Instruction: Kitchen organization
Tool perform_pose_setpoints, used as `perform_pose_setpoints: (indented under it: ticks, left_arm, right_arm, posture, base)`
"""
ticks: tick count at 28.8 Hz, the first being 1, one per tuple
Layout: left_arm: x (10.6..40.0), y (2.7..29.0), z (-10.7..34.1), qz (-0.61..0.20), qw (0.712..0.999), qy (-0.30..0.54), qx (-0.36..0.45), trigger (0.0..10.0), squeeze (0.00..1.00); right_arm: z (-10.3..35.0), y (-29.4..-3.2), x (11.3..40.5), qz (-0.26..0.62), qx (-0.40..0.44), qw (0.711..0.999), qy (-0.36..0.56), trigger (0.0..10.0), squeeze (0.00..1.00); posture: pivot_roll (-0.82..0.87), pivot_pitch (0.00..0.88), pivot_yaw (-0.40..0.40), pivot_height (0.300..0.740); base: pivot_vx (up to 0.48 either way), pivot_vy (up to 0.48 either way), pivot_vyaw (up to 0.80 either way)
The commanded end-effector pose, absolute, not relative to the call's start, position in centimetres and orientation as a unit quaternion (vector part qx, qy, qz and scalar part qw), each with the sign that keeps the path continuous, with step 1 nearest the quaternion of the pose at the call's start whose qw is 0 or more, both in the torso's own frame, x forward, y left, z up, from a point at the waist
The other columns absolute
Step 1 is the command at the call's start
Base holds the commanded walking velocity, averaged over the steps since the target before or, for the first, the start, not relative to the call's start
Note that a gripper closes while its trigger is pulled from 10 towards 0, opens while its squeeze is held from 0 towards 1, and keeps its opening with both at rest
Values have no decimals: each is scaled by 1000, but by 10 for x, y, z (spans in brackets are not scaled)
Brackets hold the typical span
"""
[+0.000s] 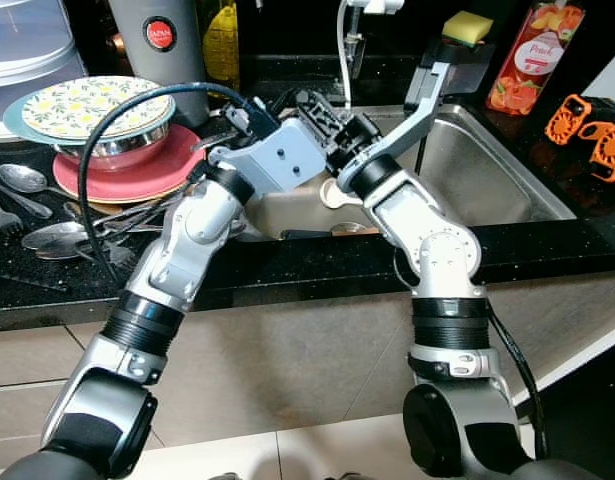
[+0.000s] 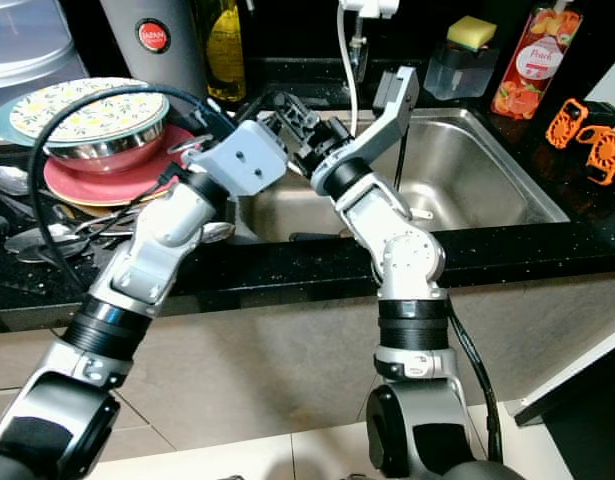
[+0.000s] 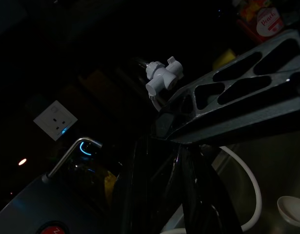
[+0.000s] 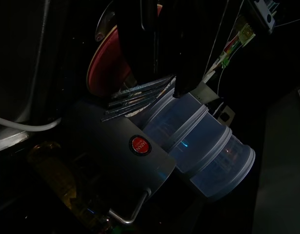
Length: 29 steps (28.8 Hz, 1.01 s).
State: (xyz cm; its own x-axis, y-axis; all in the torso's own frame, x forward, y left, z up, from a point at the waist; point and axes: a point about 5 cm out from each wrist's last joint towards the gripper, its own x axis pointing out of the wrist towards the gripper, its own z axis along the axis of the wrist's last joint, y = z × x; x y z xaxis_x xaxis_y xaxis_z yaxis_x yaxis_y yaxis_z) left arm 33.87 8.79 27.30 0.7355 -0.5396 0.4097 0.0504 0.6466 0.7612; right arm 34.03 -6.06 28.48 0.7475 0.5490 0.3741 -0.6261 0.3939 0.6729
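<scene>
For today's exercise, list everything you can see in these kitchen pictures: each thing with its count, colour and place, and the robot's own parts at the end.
Sink: one, steel, set in the black counter.
Tap hose: one, white, behind the sink.
Plates: stack, red under a floral one with a steel bowl between, left of the sink.
Spoons and forks: several, silver, on the counter beside the plates.
Flask: one, grey with a red badge, behind the plates.
Containers: stack, clear, far left.
Oil bottle: one, yellow, beside the flask.
Sponge: one, yellow-green, on a dispenser behind the sink.
Soap bottle: one, orange-red, right of the sponge.
Orange clips: two, right counter.
Left gripper: black, near the plates.
Right gripper: black, over the sink's left edge.
</scene>
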Motion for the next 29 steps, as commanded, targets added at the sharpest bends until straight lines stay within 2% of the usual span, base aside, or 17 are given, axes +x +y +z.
perform_pose_setpoints:
  ticks: [1,7,8,11,19,20,21,24,28,29]
  left_arm:
    - [341,81,259,-197,841,-296,408,10000,0]
    - [341,82,257,-197,831,-296,428,10000,0]
    - [341,82,256,-199,829,-295,431,10000,988]
    - [341,83,254,-206,833,-291,422,10000,1000]
    - [340,84,256,-201,835,-298,416,10000,1000]
    - [340,84,255,-201,835,-298,416,10000,667]
    - [339,84,255,-201,836,-298,415,10000,0]
    - [338,84,251,-206,843,-289,404,10000,0]
    - [337,88,248,-199,852,-277,396,10000,0]
    - [337,89,248,-196,854,-276,395,10000,0]
  right_arm:
    - [283,-38,330,390,449,803,-37,0,0]
    - [282,-38,331,389,448,804,-38,0,0]
    - [283,-38,331,390,446,805,-38,10000,0]
    - [283,-38,330,390,444,806,-39,10000,0]
    - [283,-40,331,384,449,806,-42,10000,0]
    - [283,-41,331,382,449,807,-42,10000,0]
    - [282,-42,332,377,449,809,-42,10000,0]
    - [278,-48,341,340,443,828,-43,10000,0]
    - [274,-55,348,314,442,840,-39,10000,0]
    - [272,-57,350,306,441,843,-36,9373,0]
  posture:
    - [108,0,-35,740]
    - [110,0,-35,740]
    - [109,0,-34,740]
    - [109,0,-34,740]
    - [109,0,-34,740]
    - [109,0,-34,740]
    - [109,0,-34,740]
    - [112,0,-35,740]
    - [117,0,-39,740]
    - [117,0,-39,740]
  base:
    - [0,0,0]
    - [0,0,0]
    - [0,0,0]
    - [0,0,0]
    - [0,0,0]
    - [0,0,0]
    - [0,0,0]
    - [0,0,0]
    - [0,0,0]
    - [0,0,0]
